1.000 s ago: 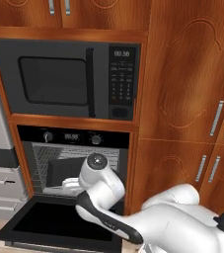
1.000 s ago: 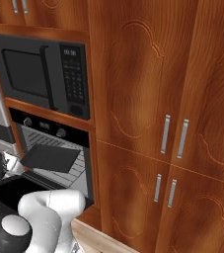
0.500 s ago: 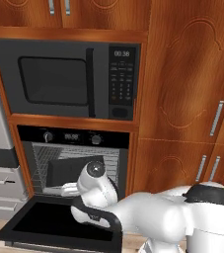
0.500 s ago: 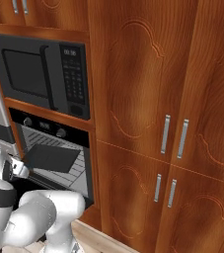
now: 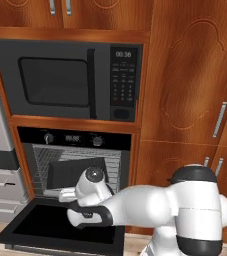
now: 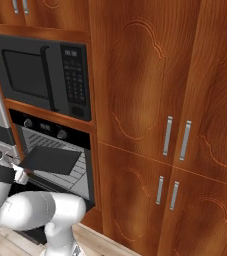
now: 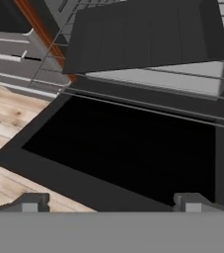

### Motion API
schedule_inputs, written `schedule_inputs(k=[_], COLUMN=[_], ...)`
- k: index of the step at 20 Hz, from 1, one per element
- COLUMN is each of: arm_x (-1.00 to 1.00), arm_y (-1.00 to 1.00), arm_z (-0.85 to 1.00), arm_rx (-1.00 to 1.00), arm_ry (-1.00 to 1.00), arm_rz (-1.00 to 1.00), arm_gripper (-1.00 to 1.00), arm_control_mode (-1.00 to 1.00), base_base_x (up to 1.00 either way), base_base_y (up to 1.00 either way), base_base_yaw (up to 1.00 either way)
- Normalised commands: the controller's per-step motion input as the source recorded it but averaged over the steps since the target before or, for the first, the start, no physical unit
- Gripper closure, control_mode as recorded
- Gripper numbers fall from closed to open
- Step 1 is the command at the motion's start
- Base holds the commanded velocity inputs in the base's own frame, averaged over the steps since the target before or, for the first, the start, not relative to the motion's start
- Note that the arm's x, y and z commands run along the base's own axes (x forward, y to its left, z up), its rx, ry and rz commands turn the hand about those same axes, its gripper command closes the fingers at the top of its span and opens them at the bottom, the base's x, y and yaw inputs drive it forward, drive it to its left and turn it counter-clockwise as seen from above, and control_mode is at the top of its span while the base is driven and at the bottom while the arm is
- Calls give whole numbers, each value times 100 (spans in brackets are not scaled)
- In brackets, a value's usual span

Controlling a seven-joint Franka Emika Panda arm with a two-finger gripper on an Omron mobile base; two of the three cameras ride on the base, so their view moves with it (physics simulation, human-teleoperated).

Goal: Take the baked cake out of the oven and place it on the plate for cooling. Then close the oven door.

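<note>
The robot's fingers [image 7: 108, 202], spread wide and holding nothing, hover above the lowered oven door [image 7: 118, 148], which lies flat just beyond them, while a dark baking tray [image 7: 143, 34] sits farther ahead on a wire rack inside the open oven [image 5: 75, 160].

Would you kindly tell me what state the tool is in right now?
Tool: open and holding nothing, poised above the lowered oven door.
</note>
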Motion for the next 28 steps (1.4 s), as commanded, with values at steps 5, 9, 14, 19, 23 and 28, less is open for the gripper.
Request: schedule_inputs(k=[5, 9, 14, 19, 23, 28], arm_x=[25, 12, 0, 16, 2, 19], arm_y=[12, 10, 11, 4, 6, 2], arm_z=[-30, -32, -37, -34, -34, -34], arm_rx=[0, 0, 2, 3, 3, 3], arm_ry=[5, -4, -4, -4, -6, -7], arm_rz=[-4, -1, -2, -5, -4, -5], arm_gripper=[-100, -100, -100, -100, -100, -100], arm_control_mode=[-100, -100, -100, -100, -100, -100], base_base_x=[0, 0, 0, 0, 0, 0], base_base_y=[0, 0, 0, 0, 0, 0], base_base_yaw=[0, 0, 0, 0, 0, 0])
